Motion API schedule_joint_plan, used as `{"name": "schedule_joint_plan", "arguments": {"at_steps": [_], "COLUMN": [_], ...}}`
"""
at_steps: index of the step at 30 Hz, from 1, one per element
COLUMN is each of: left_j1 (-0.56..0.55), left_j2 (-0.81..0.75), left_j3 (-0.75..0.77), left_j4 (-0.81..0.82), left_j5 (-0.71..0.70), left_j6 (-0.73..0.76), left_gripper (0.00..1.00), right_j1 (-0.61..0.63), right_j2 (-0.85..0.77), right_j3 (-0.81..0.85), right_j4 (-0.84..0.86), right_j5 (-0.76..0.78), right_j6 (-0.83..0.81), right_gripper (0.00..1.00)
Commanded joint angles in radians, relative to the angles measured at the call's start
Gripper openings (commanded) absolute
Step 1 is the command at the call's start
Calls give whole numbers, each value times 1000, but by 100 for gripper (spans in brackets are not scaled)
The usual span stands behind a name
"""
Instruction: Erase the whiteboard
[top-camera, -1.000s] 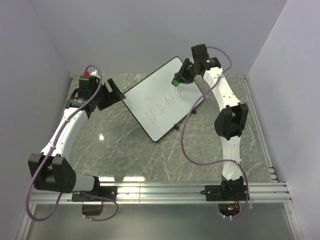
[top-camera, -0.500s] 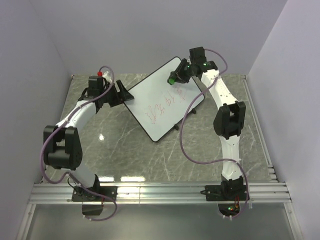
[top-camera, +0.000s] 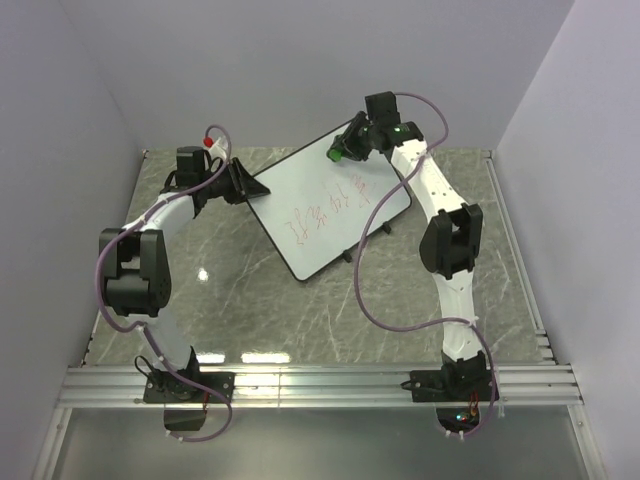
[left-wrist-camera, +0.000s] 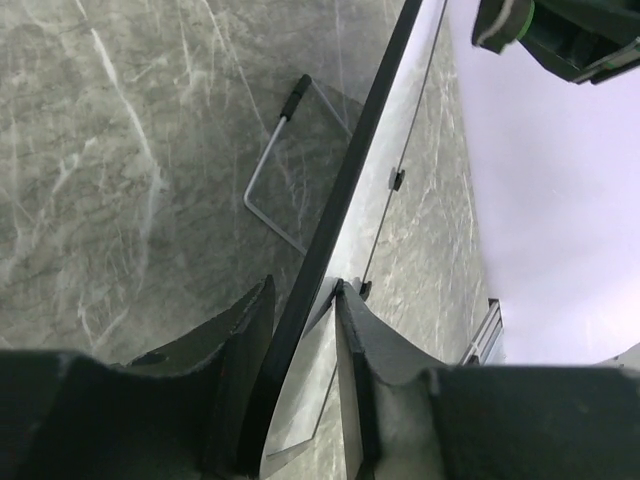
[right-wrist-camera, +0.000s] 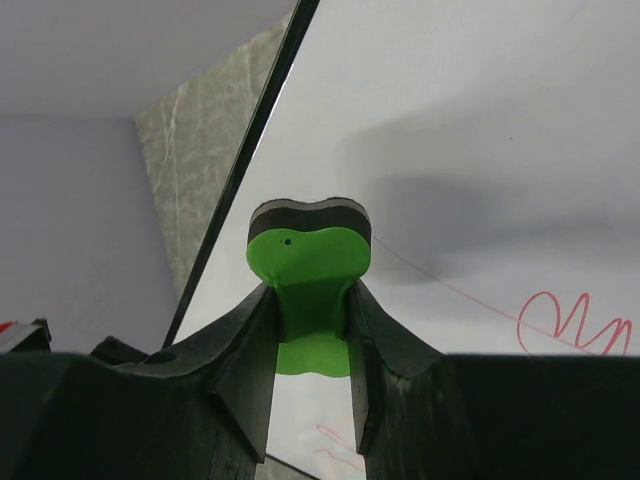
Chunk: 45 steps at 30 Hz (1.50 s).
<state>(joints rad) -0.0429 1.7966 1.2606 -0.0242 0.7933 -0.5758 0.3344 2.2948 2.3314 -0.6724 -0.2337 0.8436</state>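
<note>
Left arm folded back; left pincer (left-wrist-camera: 300, 345) clamps whiteboard (top-camera: 330, 205) edge. Right pincer (right-wrist-camera: 308, 312) grips green eraser (right-wrist-camera: 308, 262).

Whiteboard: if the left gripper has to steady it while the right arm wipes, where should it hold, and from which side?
Hold the whiteboard by its thin black rim at the left corner, coming in edge-on from the left. The left gripper already straddles that rim there, one finger on each face. The board is thin and propped at a tilt, and this grip stays clear of the red writing and the green eraser.
</note>
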Motion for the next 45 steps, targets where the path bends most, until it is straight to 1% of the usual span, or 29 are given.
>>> {"name": "schedule_joint_plan", "arguments": {"at_steps": [1, 2, 3, 7, 8, 9, 10, 14, 15, 17, 20, 23, 26, 27, 29, 30, 32, 33, 36, 39, 41, 45], "left_j1": [-11, -12, -12, -23, -34, -41, -48, -97, -103, -121, -135, -137, -137, -137, -137, -137, -138, -137, -138, -137, -137, -144], "left_j2": [-16, -20, -22, -40, -43, -42, -39, -34, -34, -34, -37, -42, -46, -45, -48, -49, -52, -55, -68, -72, -77, -71], "left_j3": [-13, -10, -4, -6, -1, 3, 9, 46, 51, 59, 49, 40, 45, 45, 48, 49, 51, 51, 40, 31, 26, 33], "left_j4": [6, -3, -22, -45, -51, -57, -77, -118, -125, -144, -152, -148, -155, -155, -160, -161, -172, -177, -177, -175, -172, -180], "left_j5": [-15, -25, -43, -66, -72, -80, -94, -131, -135, -157, -175, -177, -186, -193, -198, -207, -218, -227, -232, -233, -236, -246], "left_j6": [56, 66, 76, 119, 126, 135, 152, 189, 197, 212, 223, 218, 221, 221, 226, 229, 238, 240, 241, 240, 241, 246], "left_gripper": [8, 6, 0, 0, 0, 0, 0, 0, 0, 0, 0, 0, 0, 0, 0, 0, 0, 0, 0, 0, 0, 0], "right_j1": [14, 14, 18, 22, 20, 22, 20, 29, 32, 47, 63, 72, 77, 74, 72, 69, 61, 57, 45, 43, 51, 100], "right_j2": [-1, 0, 8, 43, 60, 96, 109, 115, 127, 143, 149, 124, 71, 30, -14, -56, -102, -139, -193, -222, -218, -186], "right_j3": [48, 51, 55, 115, 146, 211, 227, 175, 180, 190, 155, 66, -107, -223, -337, -442, -545, -629, -762, -817, -799, -637], "right_j4": [24, 22, 14, -16, -39, -93, -108, -131, -159, -196, -222, -222, -182, -133, -86, -43, 3, 32, 69, 97, 88, 65], "right_j5": [106, 134, 149, 223, 232, 256, 258, 237, 237, 240, 237, 217, 202, 177, 165, 159, 154, 155, 149, 136, 126, 97], "right_j6": [26, 29, 28, 34, 34, 34, 34, 35, 23, 8, -18, -46, -72, -78, -80, -78, -83, -87, -87, -84, -83, -90], "right_gripper": [0, 0, 0, 0, 0, 0, 0, 0, 0, 0, 0, 0, 0, 0, 0, 0, 0, 0, 0, 0, 0, 0]}}
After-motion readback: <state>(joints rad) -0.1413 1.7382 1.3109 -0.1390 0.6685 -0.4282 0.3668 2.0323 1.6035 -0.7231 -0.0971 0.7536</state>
